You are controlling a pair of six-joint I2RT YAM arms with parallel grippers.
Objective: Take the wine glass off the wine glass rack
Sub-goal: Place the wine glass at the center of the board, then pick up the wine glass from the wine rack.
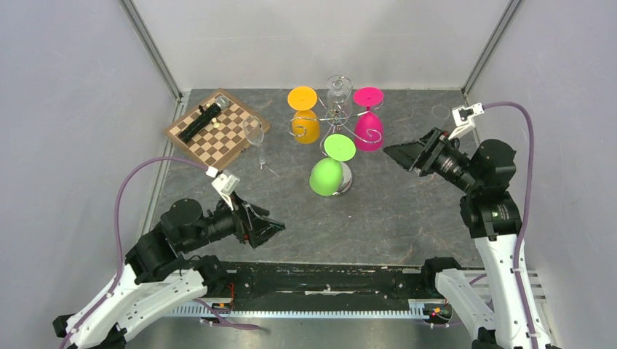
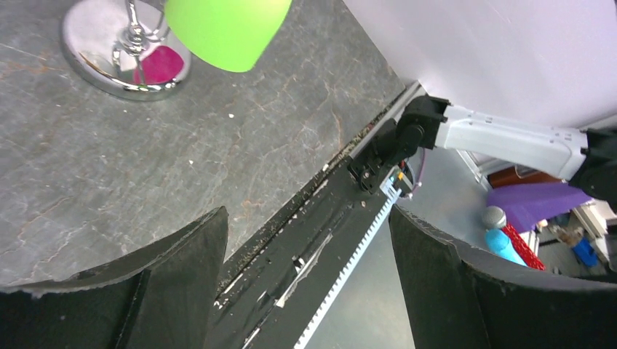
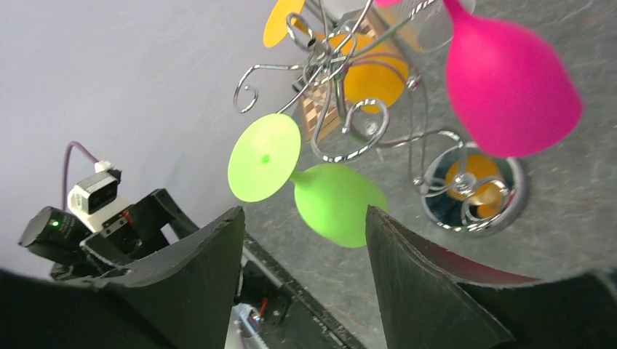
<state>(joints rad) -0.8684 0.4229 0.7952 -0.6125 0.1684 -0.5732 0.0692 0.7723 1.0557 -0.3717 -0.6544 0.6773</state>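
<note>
**Both jaws spread, nothing held**

My left gripper (image 1: 279,228) and right gripper (image 1: 389,152) are both wide apart and empty. The wine glass rack (image 1: 336,120) stands mid-table. The green wine glass (image 1: 327,176) hangs upside down and tilted on its near arm, with the pink glass (image 1: 369,129) and orange glass (image 1: 305,125) behind. My right gripper faces the rack without touching; my left is well apart from it.

Three coloured wine glasses (image 1: 304,123) (image 1: 369,129) (image 1: 327,177), two clear glasses (image 1: 337,90) (image 1: 254,133), one rack (image 1: 333,116), one chessboard (image 1: 225,142)

Wine glass rack (image 1: 336,118) centre back — chessboard (image 1: 217,129) left of it, standing glass (image 1: 255,135) between.
</note>
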